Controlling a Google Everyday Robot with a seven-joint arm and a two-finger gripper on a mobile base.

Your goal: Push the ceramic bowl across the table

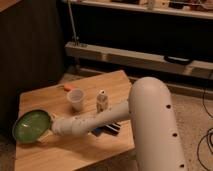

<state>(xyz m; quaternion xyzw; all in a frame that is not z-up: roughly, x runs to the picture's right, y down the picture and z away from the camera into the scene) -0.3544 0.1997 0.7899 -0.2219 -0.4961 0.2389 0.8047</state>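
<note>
Nearby cup, bottle, pincer at bowl

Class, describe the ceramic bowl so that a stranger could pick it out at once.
Start at the wooden table. At its left edge, just beyond the gripper, lies the ceramic bowl. It alone is green, wide and shallow, unlike the clear cup.

You have a green ceramic bowl on the light tan wooden table; the jaws, at its right edge, end a white arm speckled with small dark holes. The cup is translucent white.
</note>
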